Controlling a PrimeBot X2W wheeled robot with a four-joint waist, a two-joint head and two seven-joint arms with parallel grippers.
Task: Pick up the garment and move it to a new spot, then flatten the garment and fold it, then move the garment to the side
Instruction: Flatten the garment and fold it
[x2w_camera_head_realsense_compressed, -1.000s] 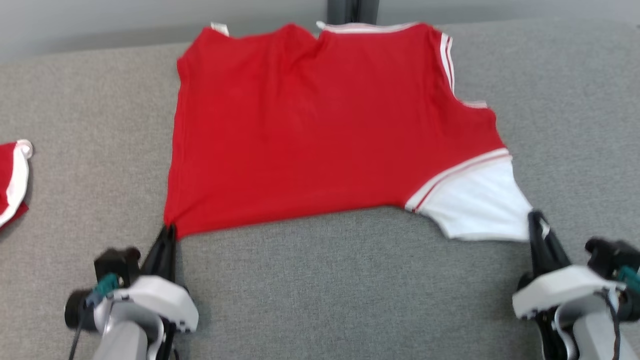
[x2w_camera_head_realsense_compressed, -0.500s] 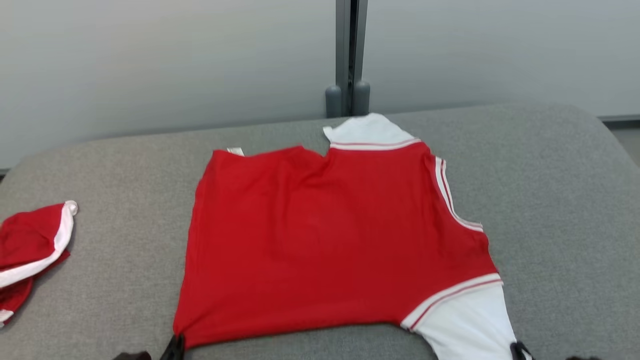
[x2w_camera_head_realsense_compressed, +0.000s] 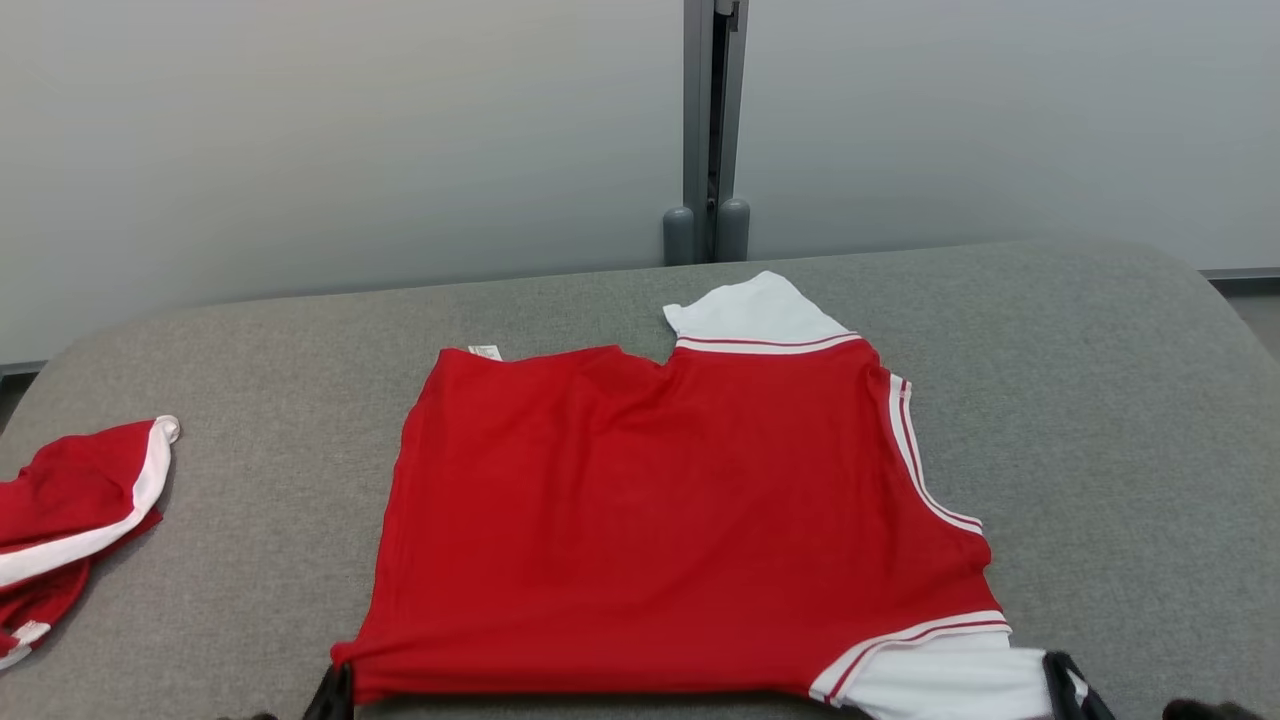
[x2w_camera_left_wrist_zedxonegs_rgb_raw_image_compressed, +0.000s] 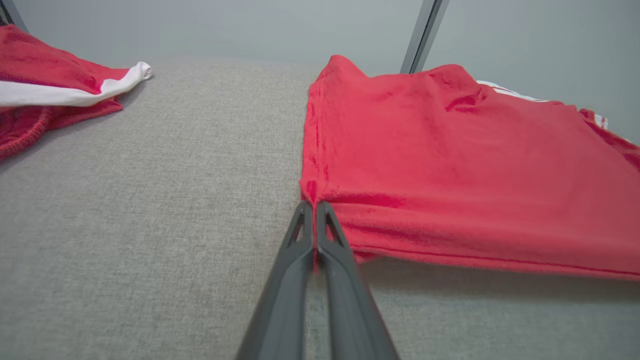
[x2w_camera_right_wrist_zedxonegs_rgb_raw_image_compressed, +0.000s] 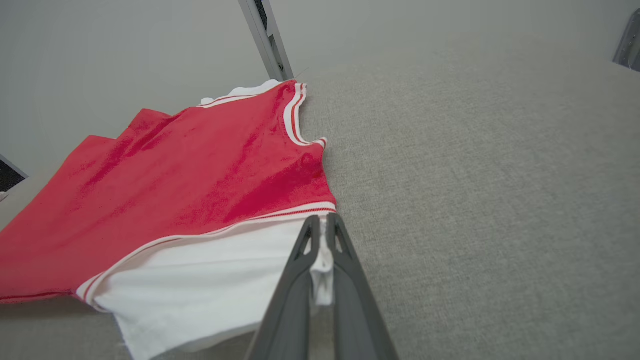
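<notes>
Left gripper (x2w_camera_left_wrist_zedxonegs_rgb_raw_image_compressed: 314, 204) jaws clamp the garment (x2w_camera_head_realsense_compressed: 650, 520) at its near red corner; right gripper (x2w_camera_right_wrist_zedxonegs_rgb_raw_image_compressed: 322, 217) jaws clamp its white sleeve (x2w_camera_right_wrist_zedxonegs_rgb_raw_image_compressed: 210, 280). The garment lies beyond both, near edge spanning them.

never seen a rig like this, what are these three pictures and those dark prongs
It is a two-armed robot folding laundry. One picture comes from a camera on its head, looking down at a grey fabric-covered table. The other two come from cameras on its wrists, each looking along that arm's two dark fingers. A red shirt with white sleeves lies spread on the table. The left gripper is shut on its red near corner; the right gripper is shut on the white sleeve. Another red-and-white garment lies bunched at the left.
</notes>
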